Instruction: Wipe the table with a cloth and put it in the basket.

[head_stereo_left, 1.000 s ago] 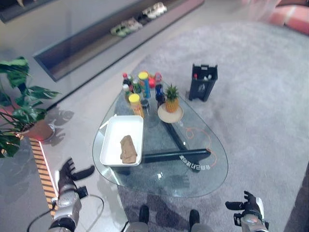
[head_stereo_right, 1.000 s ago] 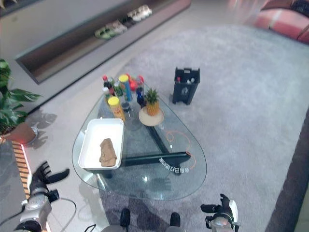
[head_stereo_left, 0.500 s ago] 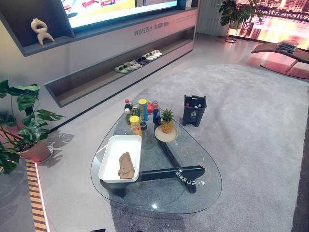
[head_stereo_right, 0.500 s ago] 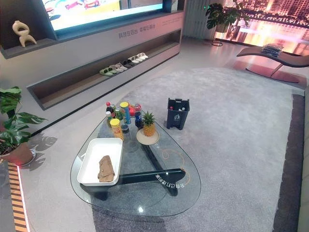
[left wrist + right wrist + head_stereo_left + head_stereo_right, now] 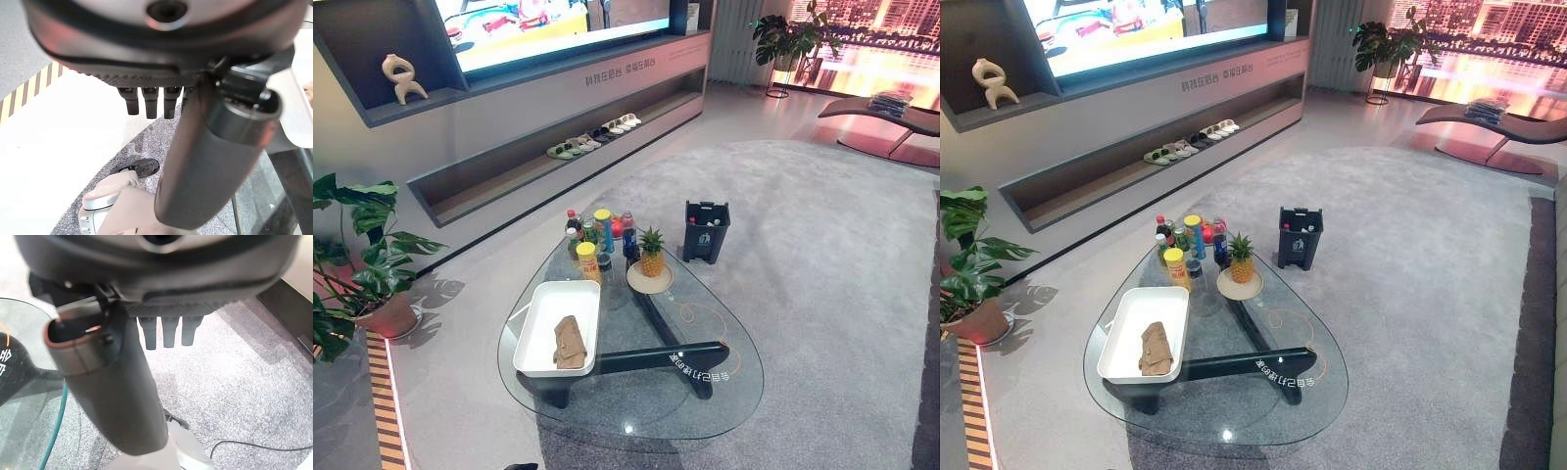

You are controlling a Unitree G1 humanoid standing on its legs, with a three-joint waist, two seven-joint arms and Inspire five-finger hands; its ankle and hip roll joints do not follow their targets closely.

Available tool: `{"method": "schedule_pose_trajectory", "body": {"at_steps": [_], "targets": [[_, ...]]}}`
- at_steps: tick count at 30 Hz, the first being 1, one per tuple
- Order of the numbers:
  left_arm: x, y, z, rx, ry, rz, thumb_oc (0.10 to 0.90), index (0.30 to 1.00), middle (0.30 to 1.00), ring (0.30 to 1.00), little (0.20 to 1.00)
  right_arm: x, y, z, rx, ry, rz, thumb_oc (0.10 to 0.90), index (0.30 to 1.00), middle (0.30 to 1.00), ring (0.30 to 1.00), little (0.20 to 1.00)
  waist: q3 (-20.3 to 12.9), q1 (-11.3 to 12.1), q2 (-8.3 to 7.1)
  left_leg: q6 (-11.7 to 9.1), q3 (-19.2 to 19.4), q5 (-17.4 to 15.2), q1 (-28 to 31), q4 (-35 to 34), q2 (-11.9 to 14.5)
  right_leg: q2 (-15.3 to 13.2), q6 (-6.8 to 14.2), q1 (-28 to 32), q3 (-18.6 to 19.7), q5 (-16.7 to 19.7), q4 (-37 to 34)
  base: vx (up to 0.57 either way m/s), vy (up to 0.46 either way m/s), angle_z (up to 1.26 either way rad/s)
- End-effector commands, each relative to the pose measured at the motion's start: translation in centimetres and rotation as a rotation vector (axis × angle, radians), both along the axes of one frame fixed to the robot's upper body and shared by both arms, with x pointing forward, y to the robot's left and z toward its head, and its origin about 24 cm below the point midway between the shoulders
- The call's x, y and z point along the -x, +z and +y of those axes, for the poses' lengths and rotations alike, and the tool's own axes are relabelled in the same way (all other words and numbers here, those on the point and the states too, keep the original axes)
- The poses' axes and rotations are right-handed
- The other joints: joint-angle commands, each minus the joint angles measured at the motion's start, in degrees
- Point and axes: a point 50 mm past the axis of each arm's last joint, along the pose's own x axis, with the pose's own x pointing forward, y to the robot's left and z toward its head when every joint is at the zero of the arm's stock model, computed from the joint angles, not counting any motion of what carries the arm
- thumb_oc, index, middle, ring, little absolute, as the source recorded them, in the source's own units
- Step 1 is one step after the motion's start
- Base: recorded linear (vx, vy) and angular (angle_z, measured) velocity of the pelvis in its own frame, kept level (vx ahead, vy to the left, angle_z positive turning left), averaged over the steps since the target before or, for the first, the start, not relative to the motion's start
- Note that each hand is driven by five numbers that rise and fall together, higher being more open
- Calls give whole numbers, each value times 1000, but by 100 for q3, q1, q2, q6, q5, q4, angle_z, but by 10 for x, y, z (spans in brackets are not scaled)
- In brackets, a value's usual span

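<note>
We see the brown cloth lying crumpled in the white basket, toward its near end; the basket sits on the glass table at about 9 o'clock of the table's centre; at 12 o'clock on the table stands a cluster of bottles, and just beside them, toward 1 o'clock, a pineapple stands upright on a round plate; an orange cord loops on the glass at about 3 o'clock; beyond the table, on the grey rug, a dark bin stands apart from the glass edge; a potted plant stands on the floor well to 9 o'clock; pairs of shoes line a low shelf far off at 12 o'clock; our left hand hangs above the floor and the rug's edge, its fingers straight and relaxed, holding nothing; our right hand hangs over the rug beside the table's rim, its fingers likewise straight, with nothing between them.
</note>
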Motion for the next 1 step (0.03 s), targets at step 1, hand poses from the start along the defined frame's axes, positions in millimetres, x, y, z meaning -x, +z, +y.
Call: {"method": "schedule_pose_trajectory", "body": {"at_steps": [1], "targets": [[-37, 9, 6, -29, -28, -86, 800, 900, 900, 900, 900, -30, 6, 0, 25, 83, -51, 800, 900, 900, 900, 900, 259, -23, -32, 127, 203, -462, 296, 78, -306, 166, -73, 91, 49, -194, 273, 0, 0, 0]]}}
